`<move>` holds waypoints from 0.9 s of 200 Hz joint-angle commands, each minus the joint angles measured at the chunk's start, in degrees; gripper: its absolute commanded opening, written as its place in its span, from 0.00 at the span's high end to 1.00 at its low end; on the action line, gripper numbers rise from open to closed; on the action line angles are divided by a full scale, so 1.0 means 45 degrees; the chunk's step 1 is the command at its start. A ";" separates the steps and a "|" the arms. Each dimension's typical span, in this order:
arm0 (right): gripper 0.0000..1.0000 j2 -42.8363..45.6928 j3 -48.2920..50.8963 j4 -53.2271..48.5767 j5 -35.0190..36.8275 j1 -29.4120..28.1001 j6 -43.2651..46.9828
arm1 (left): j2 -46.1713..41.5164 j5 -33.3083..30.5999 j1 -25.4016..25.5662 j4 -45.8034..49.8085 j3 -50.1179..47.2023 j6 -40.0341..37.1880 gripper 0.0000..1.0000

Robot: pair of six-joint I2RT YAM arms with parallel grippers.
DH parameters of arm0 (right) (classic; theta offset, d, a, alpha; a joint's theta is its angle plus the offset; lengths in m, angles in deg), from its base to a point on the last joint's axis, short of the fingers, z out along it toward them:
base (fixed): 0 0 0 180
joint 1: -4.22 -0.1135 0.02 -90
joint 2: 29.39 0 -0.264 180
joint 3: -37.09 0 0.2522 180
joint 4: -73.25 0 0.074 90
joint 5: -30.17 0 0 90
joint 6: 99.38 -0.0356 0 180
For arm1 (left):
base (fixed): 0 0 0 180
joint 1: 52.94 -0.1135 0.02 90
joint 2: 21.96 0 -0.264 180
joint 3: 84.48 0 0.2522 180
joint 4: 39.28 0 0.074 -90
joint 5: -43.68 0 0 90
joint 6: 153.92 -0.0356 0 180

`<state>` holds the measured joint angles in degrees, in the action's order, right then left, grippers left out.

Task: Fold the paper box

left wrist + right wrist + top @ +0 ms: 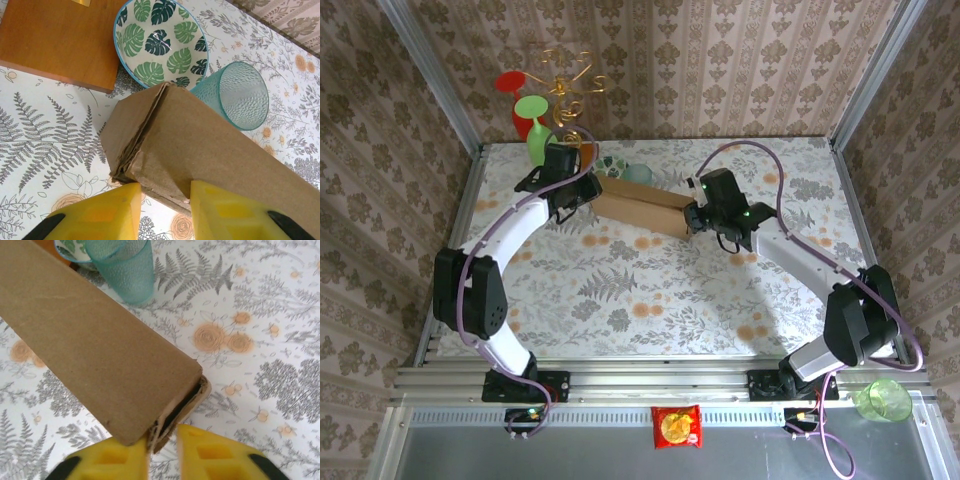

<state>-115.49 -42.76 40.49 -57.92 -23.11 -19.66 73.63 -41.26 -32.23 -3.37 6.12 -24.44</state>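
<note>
1. Box [642,207] stands on edge as a long sleeve on the table [620,300], near the far edge and about midway between the side edges, its left end slightly farther back than its right. From above, the left gripper [582,190] sits at the left end and the right gripper [695,218] at the right end. I judge that one arm per end lets each steady the box while the other works a flap.

2. Left wrist view: the left gripper [166,192] has its fingers apart, with the box's near end edge reaching into the gap. I cannot tell whether the pads press it. The end flaps are folded in but loose, gaping at the corner. The bowl [160,42] and cup [237,97] stand just behind the box and the slab [55,40] lies beside the bowl, so a shove could nudge them.

3. Right wrist view: the right gripper [162,437] has a narrow gap, and the edge of the end flap [192,397] sits in it. I cannot tell whether it is pinched or free. The flap stands ajar over a dark slit, so this end looks untucked, which is likely why the gripper is here.
</note>
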 commanded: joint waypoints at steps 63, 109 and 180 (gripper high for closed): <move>0.53 0.2592 0.1125 -0.0032 -0.3626 0.1045 -0.3586 | -0.0860 -0.0314 0.1018 0.0280 -0.1753 0.1163 0.70; 0.57 0.2680 0.1481 -0.0426 -0.3460 0.2167 -0.4429 | -0.3350 -0.0496 0.2421 0.0557 -0.4290 0.3018 0.68; 0.58 -0.2136 -0.1754 -0.0182 -0.3116 0.2841 -0.4223 | -0.4777 -0.0099 0.2589 -0.4196 -0.6825 0.6113 0.58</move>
<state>-116.17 -43.83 39.55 -72.08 -11.09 -37.89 49.92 -42.46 -20.73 -8.00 -20.39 -5.42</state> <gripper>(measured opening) 0.427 0.415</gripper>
